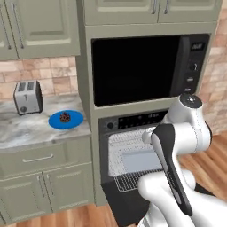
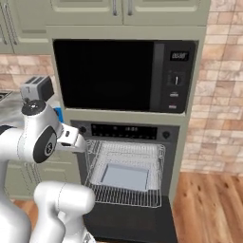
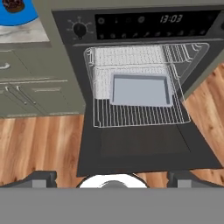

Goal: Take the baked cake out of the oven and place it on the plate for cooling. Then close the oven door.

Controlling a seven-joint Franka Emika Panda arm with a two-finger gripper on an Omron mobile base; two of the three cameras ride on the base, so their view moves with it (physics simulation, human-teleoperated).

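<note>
Cake (image 1: 65,117) sits on the blue plate (image 1: 76,119), left of the wide-open, seemingly empty gripper (image 3: 112,178); oven door (image 3: 144,146) lies open below it.

cake (image 1: 65,117): small, dark brown, sitting centred on blue plate (image 1: 75,120) | oven (image 2: 124,131): black | oven door (image 3: 144,148): lying fully dropped open
</note>
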